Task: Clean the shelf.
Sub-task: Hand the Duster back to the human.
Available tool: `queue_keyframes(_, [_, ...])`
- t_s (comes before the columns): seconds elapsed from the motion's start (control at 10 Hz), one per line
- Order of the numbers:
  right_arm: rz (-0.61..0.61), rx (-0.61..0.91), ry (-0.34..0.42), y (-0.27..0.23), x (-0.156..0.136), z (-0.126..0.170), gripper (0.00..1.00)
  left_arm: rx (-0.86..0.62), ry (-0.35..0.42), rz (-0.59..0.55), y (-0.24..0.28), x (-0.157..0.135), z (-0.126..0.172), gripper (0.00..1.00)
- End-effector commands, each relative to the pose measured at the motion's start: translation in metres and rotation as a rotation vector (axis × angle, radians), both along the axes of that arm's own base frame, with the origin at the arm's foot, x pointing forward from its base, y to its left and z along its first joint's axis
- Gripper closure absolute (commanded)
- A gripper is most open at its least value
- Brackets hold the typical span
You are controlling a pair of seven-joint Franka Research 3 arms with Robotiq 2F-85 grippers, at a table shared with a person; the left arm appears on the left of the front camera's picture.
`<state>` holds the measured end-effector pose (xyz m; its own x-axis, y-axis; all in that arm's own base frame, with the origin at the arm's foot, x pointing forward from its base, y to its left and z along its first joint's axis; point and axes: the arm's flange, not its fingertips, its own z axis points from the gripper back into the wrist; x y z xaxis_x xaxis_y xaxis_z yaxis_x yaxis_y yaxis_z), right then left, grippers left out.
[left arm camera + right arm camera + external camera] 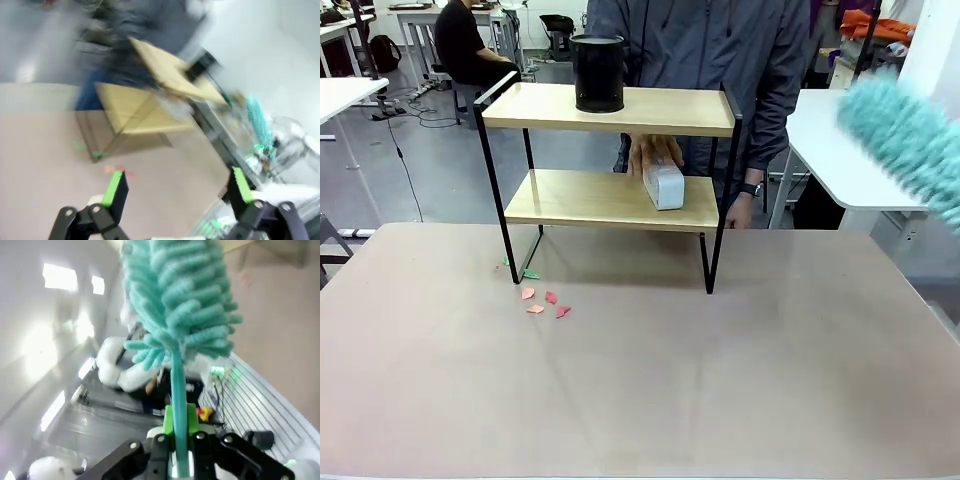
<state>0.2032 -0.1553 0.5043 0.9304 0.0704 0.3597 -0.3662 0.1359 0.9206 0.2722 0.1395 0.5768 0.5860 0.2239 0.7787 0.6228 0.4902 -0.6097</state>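
- The shelf [608, 112] stands mid-table, far side; black cup [598, 73] on its top board, white box [664, 186] on the lower one with the person's hand [654, 153] touching it.
- Paper scraps [546, 301] lie by its front left leg.
- Your right gripper [174, 440] is clamped on the teal duster [175, 295], held up off to the right, well apart from the shelf.
- Left gripper [177, 186] hangs wide, empty.
- I'd call this the approach step: next, swing the duster onto a board, clear of that hand.
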Motion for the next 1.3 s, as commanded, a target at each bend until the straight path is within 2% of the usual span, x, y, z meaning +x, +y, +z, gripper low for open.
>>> queue_keyframes(0.0, [0.436, -0.108, -0.144, 0.034, -0.004, 0.052, 0.88, -0.105, -0.023, -0.421, -0.068, -0.014, 0.037, 0.00])
queue_keyframes(0.1, [0.664, -0.227, -0.064, 0.063, -0.006, 0.050, 0.88, -0.057, 0.010, -0.558, -0.100, -0.024, 0.033, 0.00])
queue_keyframes(0.2, [0.745, -0.389, 0.161, 0.094, -0.013, 0.035, 0.88, -0.038, 0.095, -0.685, -0.128, -0.032, 0.020, 0.00])
queue_keyframes(0.3, [0.723, -0.557, 0.177, 0.112, -0.027, 0.019, 0.88, 0.077, 0.170, -0.678, -0.147, -0.037, -0.002, 0.00])
queue_keyframes(0.4, [0.447, -0.166, 0.006, 0.083, -0.013, 0.049, 0.88, -0.034, 0.005, -0.538, -0.124, -0.038, 0.042, 0.00])
queue_keyframes(0.5, [0.447, -0.166, 0.006, 0.083, -0.013, 0.049, 0.88, -0.034, 0.005, -0.538, -0.124, -0.038, 0.042, 0.00])
queue_keyframes(0.6, [0.560, -0.288, 0.101, 0.113, -0.016, 0.030, 0.88, -0.012, 0.095, -0.651, -0.152, -0.041, 0.016, 0.00])
queue_keyframes(0.7, [0.691, -0.366, 0.100, 0.142, 0.014, 0.030, 0.88, 0.035, 0.158, -0.794, -0.173, -0.038, -0.002, 0.00])
queue_keyframes(0.8, [0.820, -0.418, 0.033, 0.172, 0.037, 0.040, 0.88, 0.043, 0.184, -0.896, -0.196, -0.029, -0.014, 0.00])
queue_keyframes(0.9, [0.904, -0.462, 0.026, 0.192, 0.050, 0.049, 0.88, 0.085, 0.185, -0.903, -0.225, -0.023, -0.030, 0.00])
queue_keyframes(1.0, [0.987, -0.520, 0.053, 0.216, 0.062, 0.053, 0.88, 0.093, 0.213, -0.913, -0.247, -0.021, -0.046, 0.00])
queue_keyframes(1.2, [1.128, -0.571, 0.117, 0.260, 0.074, 0.037, 0.88, 0.072, 0.315, -0.969, -0.270, -0.017, -0.073, 0.00])
